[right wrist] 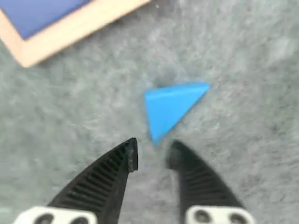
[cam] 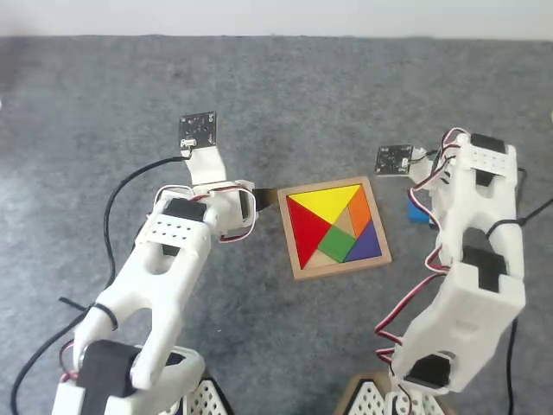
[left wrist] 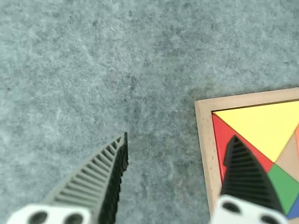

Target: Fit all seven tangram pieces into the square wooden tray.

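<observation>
Right gripper [right wrist: 153,148] is hovering, fingers slightly parted, at the blue triangle [right wrist: 170,107] lying right of the centre-frame tray [cam: 295,255]; left gripper [left wrist: 178,140] is straddling its edge, spread wide.

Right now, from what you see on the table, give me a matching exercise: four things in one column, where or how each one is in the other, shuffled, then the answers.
Things:
1. yellow triangle
2. blue triangle
3. left tool
4. right tool

Places or states:
A. open, tips just short of the blue triangle
B. lying on the grey mat, outside the tray
C. open, at the tray's edge
D. seated in the tray

Pairs: 1-D, 2-B, 3-C, 4-A
</observation>
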Motion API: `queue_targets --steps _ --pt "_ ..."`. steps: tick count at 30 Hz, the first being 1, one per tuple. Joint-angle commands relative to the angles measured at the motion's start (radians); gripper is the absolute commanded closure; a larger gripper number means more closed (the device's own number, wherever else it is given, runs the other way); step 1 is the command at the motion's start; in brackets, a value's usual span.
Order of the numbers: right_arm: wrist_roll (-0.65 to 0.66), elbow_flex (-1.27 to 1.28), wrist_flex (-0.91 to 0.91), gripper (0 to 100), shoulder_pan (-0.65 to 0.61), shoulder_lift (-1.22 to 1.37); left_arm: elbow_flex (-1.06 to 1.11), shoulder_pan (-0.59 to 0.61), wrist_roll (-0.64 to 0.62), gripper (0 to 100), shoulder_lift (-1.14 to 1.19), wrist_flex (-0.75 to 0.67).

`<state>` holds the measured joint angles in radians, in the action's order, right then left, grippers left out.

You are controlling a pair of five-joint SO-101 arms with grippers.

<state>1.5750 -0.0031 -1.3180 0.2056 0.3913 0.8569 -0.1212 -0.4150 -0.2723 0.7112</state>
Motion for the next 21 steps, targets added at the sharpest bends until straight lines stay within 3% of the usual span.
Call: queue_targets --steps 1,5,10,13,18,21 --pt "-0.081 -0.018 -0.033 72.3 -0.039 -0.071 -0.016 -0.002 0.006 68 -0.037 -0.017" --pt "-0.152 -0.014 -0.028 67.8 -0.077 -0.07 -0.016 -0.002 0.006 68 -0.037 -0.017" --pt "-0.344 -0.02 -0.019 67.4 -0.127 -0.001 -0.015 -0.002 0.006 68 -0.037 -0.017" --pt "-0.377 -0.025 -0.015 67.3 -0.124 0.033 -0.015 -0.002 0.006 68 -0.037 -0.017" --pt "-0.594 -0.021 -0.012 67.5 -0.11 0.059 -0.016 0.0 0.008 68 -0.037 -0.017" --pt "-0.646 -0.021 -0.004 67.5 -0.093 0.061 -0.016 0.0 0.008 68 -0.037 -0.015"
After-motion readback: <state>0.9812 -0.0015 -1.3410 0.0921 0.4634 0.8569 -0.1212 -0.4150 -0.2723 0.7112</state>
